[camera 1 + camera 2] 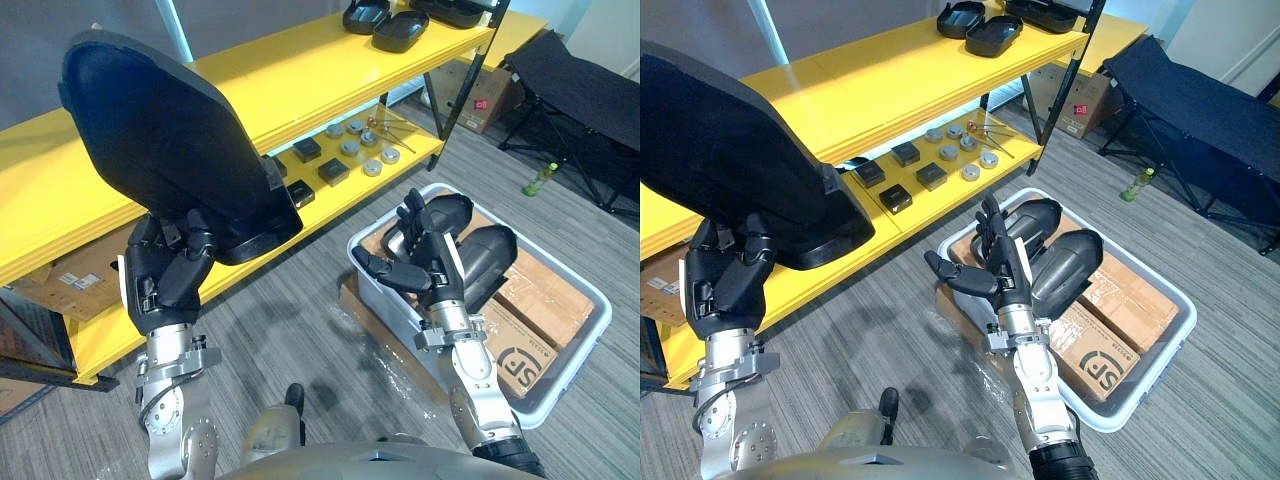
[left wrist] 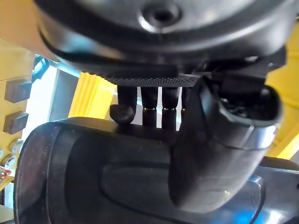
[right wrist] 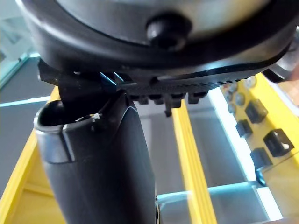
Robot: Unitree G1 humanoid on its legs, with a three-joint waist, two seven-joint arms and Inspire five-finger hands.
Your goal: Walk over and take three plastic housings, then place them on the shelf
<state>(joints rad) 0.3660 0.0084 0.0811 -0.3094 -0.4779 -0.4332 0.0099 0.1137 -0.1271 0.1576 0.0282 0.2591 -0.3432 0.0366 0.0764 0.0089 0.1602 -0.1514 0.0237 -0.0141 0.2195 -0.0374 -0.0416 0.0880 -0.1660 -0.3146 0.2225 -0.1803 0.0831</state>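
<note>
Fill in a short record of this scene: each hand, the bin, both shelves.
left hand: shut on a housing, held up
right hand: open, over the bin
bin contents: two more housings, cardboard boxes
top shelf: placed housings at its far end
lower shelf: black blocks, round metal parts

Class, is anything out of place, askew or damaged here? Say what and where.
Nothing is spilled or damaged. Only the large black housing looks askew: the left hand grips its lower edge, so it stands tilted before the yellow shelf. Two more housings lie in the grey tub.
</note>
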